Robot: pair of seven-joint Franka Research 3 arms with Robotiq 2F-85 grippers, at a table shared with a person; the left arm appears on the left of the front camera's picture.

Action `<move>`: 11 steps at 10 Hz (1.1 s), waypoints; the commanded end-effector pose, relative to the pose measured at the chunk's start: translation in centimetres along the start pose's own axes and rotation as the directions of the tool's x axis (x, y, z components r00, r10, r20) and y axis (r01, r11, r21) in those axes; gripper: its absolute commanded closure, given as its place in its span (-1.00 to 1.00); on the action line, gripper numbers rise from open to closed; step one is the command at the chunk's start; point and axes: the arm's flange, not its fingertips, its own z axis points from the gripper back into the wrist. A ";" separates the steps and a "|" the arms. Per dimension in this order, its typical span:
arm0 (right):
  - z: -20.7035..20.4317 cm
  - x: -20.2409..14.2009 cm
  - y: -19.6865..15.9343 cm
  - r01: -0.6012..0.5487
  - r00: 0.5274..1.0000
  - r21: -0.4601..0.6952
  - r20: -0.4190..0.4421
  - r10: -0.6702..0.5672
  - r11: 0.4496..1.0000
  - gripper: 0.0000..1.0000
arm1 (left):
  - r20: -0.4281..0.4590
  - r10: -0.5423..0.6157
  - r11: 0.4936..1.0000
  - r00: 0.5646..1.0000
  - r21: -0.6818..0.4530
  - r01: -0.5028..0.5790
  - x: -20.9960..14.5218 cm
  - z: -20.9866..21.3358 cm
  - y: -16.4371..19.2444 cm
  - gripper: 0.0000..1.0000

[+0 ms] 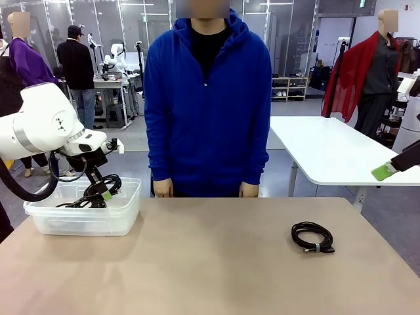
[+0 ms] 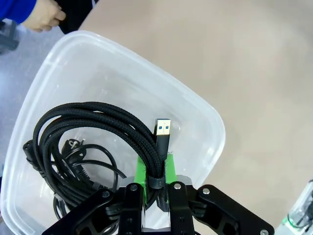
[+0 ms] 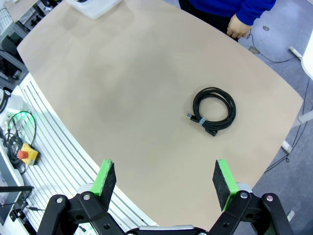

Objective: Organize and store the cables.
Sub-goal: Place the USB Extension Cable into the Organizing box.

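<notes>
My left gripper (image 2: 155, 182) is shut on a coiled black braided cable (image 2: 98, 122) at its tie, and its USB plug (image 2: 163, 129) sticks up between the green pads. In the front view that gripper (image 1: 100, 194) holds the coil just inside a clear plastic bin (image 1: 125, 220) at the table's left. A thinner black cord (image 2: 78, 149) with a plug lies on the bin floor beneath it. Another small coiled cable (image 1: 313, 237) lies on the table at the right, also seen as a coil (image 3: 213, 110) well ahead of my open, empty right gripper (image 3: 164, 181).
A person in a blue hoodie stands at the far edge, hands (image 1: 163, 189) hanging at the table's rim. A green pad (image 1: 384, 172) of the right arm shows high at the right edge. The tan tabletop (image 1: 210, 262) lies bare between bin and coil.
</notes>
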 end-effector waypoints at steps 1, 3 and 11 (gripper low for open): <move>0.2 0.1 0.0 0.014 1.000 0.003 -0.001 -0.014 1.000 -1.00 | 0.012 0.071 0.996 0.997 0.047 -0.071 1.5 0.0 1.0 0.71; 0.2 0.1 0.0 0.014 1.000 0.003 -0.001 -0.014 1.000 -1.00 | -0.010 0.135 0.990 0.991 0.043 -0.134 2.6 -0.8 1.3 0.71; 0.2 0.1 0.0 0.014 1.000 0.003 -0.001 -0.014 1.000 -1.00 | -0.001 0.140 0.990 0.990 0.017 -0.140 2.4 -1.1 1.0 0.67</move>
